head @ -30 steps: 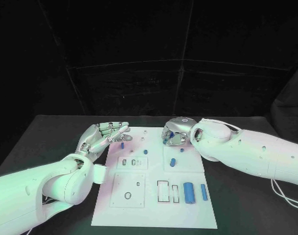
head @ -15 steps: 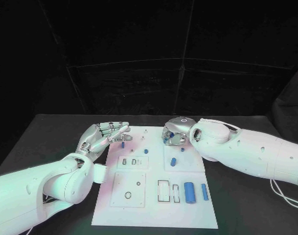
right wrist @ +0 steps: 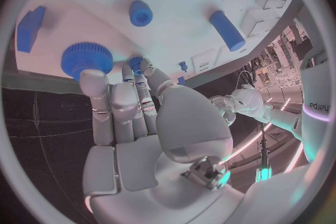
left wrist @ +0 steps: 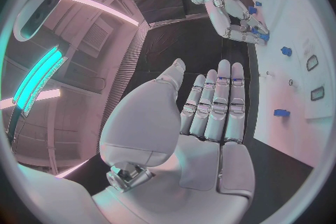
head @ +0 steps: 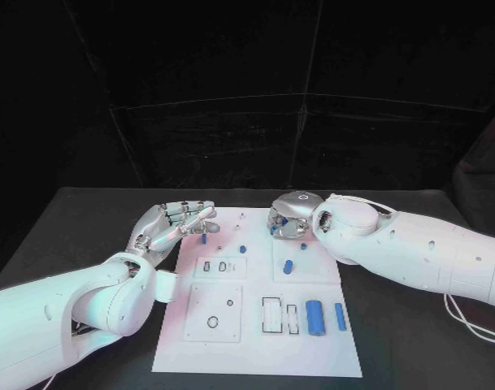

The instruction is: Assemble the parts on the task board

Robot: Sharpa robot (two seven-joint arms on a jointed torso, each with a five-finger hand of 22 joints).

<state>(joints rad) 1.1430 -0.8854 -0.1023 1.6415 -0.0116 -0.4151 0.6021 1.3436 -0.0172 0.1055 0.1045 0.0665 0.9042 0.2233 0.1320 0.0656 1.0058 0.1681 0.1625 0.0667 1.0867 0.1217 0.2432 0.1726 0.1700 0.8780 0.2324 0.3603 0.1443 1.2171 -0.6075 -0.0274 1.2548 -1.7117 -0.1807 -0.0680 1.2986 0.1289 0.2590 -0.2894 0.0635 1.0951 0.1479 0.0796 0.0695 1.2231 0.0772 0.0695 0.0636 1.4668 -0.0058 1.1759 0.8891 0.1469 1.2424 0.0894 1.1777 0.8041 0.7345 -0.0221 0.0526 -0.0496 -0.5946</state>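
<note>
White plastic makes up the task board [head: 259, 325], flat in the middle of the black table [head: 71, 219], and its near end carries two blue cylinders [head: 314, 315] lying side by side beside dark rectangular recesses [head: 271, 315]. A smaller oval cutout [head: 212, 322] sits in a raised panel to the left of them; these pockets look vacant. Mid-board, a short blue peg [head: 287, 266] stands upright, and two small blue studs [head: 242, 250] stand further up.

At the far end, the left hand [head: 175, 225] hovers at the board's left edge, fingers straight and together, holding nothing. The right hand [head: 289, 221] curls down over the far right corner; in the right wrist view its fingertips [right wrist: 93, 75] touch a blue gear [right wrist: 87, 57], though whether they grip it I cannot tell.

The parts look small, rigid, light and probably slick, so a fingertip pinch across a cylinder's middle, or across the gear's toothed rim, seems safest.
</note>
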